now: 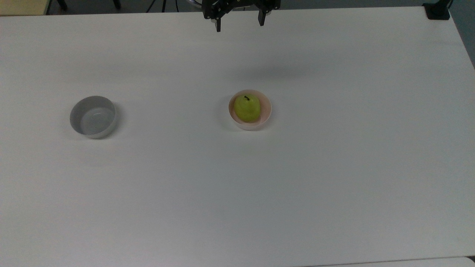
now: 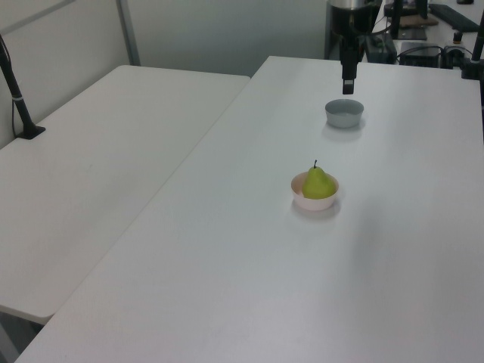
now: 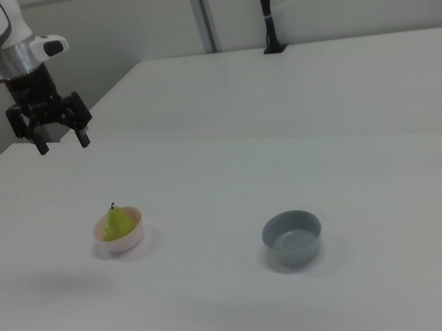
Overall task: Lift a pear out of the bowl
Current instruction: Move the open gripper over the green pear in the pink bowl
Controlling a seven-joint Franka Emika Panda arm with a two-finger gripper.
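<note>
The pear (image 1: 247,108) sits in the pink bowl (image 1: 265,116) near the middle of the white table (image 1: 334,167), stem up and tipped slightly toward the far edge in the top view. Its long axis runs close to vertical — the right view shows it standing with the narrow end on top.

The claw (image 1: 240,21) hangs high over the far edge of the table, fingers spread wide apart and pointing down, with nothing between them. In the top view the pear lies nearer than the claw and almost straight below it in the picture, perhaps a touch to the top view's right. In the right view the claw (image 3: 60,140) is above and to the right view's left of the pear (image 3: 117,223), well apart from it.

So the coming move, as I judge it, is a run toward the near side and a long drop, ending with the fingers either side of the pear's wide belly. The bowl's rim stands close around the fruit, which leaves little slack for the fingertips — that is the tight spot. Otherwise the room is open: the grey bowl (image 1: 93,116) is well off to the top view's left.
</note>
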